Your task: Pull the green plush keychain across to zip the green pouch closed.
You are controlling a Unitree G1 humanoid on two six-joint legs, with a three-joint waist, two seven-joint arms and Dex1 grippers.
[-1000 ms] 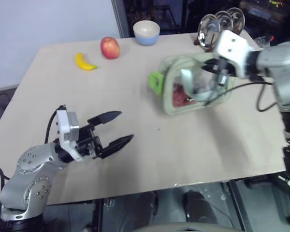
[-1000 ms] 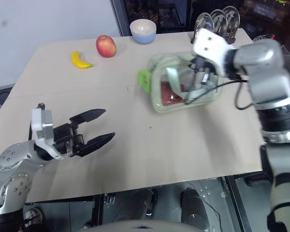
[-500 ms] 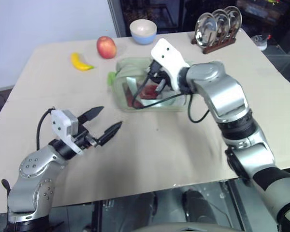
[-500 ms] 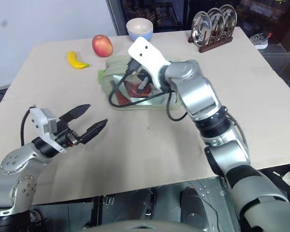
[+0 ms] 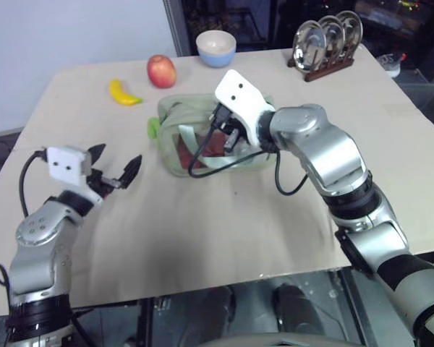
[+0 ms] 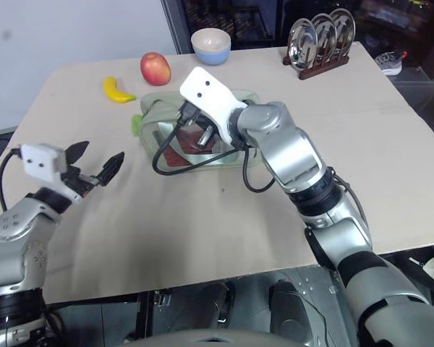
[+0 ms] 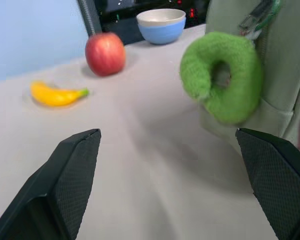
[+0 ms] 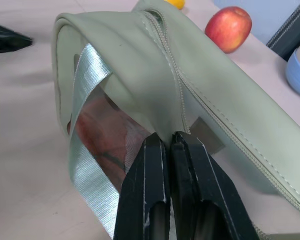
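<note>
Right tool (image 8: 171,145) pinches the pouch (image 5: 202,119); left tool (image 5: 116,173), spread, could nudge the keychain (image 7: 222,75) aside and miss it.

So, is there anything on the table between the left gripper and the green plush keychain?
No. In the left wrist view only bare table lies between the open left gripper and the green plush keychain; the head views agree.

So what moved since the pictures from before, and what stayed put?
The right gripper, shut on the green pouch, dragged it across the table toward the robot's left, the green plush keychain leading. The open left gripper swung toward the keychain. The banana, apple, bowl and plate rack stayed put.
</note>
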